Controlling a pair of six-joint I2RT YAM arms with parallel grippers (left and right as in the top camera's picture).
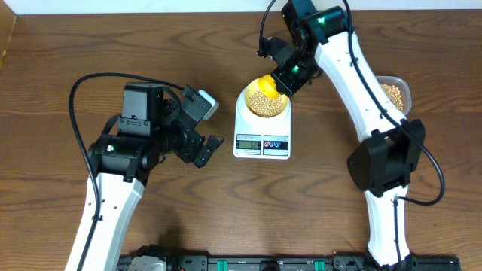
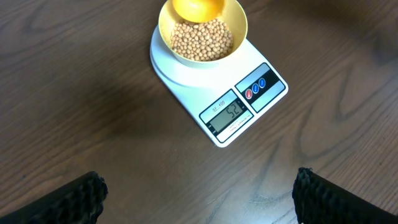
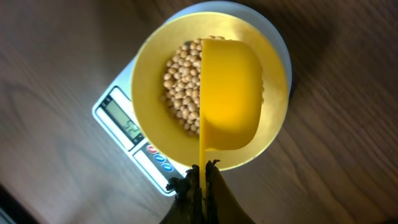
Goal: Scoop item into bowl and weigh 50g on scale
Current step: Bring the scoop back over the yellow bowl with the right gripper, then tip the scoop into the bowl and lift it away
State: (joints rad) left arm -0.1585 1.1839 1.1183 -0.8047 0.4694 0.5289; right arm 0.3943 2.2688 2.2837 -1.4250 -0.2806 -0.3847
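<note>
Overhead we see the whole table (image 1: 60,60) straight down; left wrist views the scale (image 2: 239,115) nearby, right wrist close above the bowl (image 3: 152,62); all three share both.

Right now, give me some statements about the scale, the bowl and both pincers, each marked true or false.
The bowl sits on the scale. True.
The scale's display reads 30. False: it reads 52.
The right pincer holds a yellow scoop over the bowl. True.
The left pincer grips the bowl. False: it is open, apart from the scale.
The bowl is empty. False: beans lie in it.
</note>
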